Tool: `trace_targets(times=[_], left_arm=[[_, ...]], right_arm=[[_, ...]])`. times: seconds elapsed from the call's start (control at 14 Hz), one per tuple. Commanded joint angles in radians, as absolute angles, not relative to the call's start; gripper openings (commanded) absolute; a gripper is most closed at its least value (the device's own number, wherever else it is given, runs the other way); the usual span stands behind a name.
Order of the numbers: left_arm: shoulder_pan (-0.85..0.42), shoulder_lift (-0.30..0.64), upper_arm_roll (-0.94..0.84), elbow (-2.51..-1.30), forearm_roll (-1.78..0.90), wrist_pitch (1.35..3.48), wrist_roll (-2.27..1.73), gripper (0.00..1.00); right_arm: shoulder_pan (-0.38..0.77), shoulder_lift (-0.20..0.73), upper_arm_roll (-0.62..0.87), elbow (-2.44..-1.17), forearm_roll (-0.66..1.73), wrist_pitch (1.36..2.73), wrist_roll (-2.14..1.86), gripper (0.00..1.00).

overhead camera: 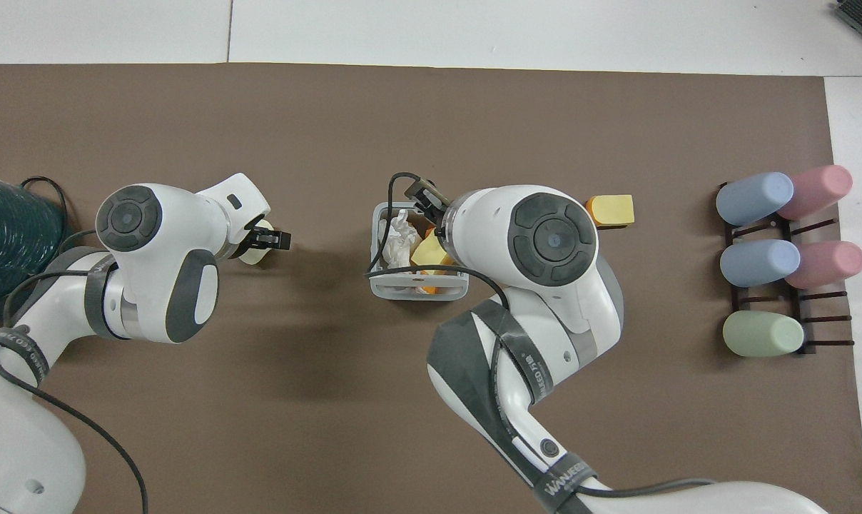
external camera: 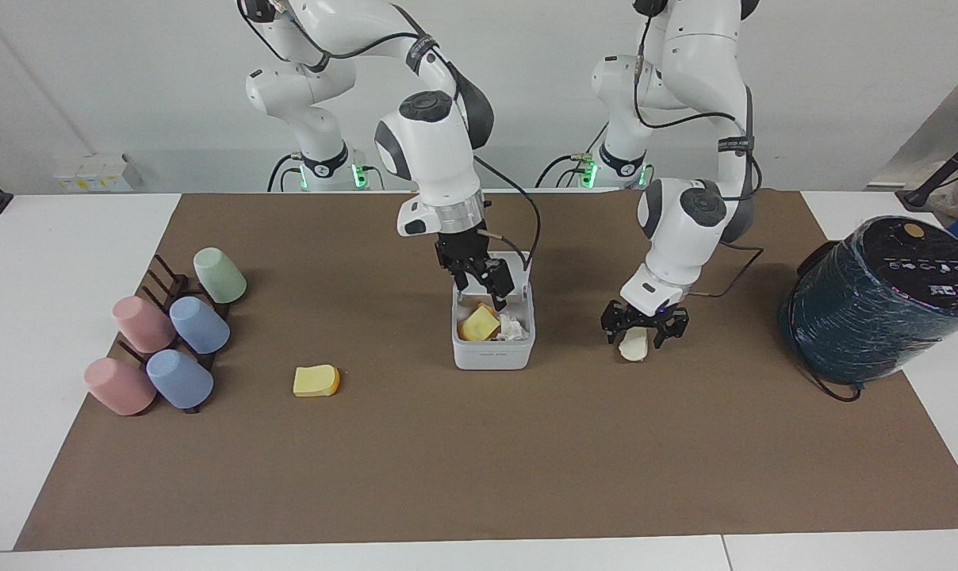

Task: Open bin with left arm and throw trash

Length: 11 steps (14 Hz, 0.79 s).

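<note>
– What is the right gripper doing?

– It is hanging over the open bin with jaws spread and empty; the yellow wedge is lying inside.

– And the left gripper?

– It is sitting low over the cream-white lump, beside the bin toward the left arm's end, with fingers spread on either side of it (the lump's long axis is running roughly away from the robots, so they are straddling its narrow width).

– Anything farther out?

– The pale yellow slice is lying toward the right arm's end, so that arm is looking nearer to it.
</note>
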State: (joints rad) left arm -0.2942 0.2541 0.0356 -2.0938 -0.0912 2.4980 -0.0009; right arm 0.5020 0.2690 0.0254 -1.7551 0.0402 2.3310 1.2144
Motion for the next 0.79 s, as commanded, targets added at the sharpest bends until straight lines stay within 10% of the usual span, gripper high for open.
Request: trace_targets(times=[0.0,0.14,0.71], left_arm=[[-0.299,0.241,0.038,-2.114,-0.094,2.507,0.015,0.25],[-0.301,0.241,0.038,-2.111,-0.094,2.491,0.015,0.02],[-0.305,0.256,0.028,-1.826,-0.106,2.203,-0.05,0.0]], right_arm=[[0.401,0.276,0.032,-1.776,0.029,2.315,0.987,1.0],[0.323,0.264,0.032,-1.83,0.029,2.312,0.762,1.0],[0.131,0.288,0.031,-2.042,0.029,2.551,0.124,1.0]])
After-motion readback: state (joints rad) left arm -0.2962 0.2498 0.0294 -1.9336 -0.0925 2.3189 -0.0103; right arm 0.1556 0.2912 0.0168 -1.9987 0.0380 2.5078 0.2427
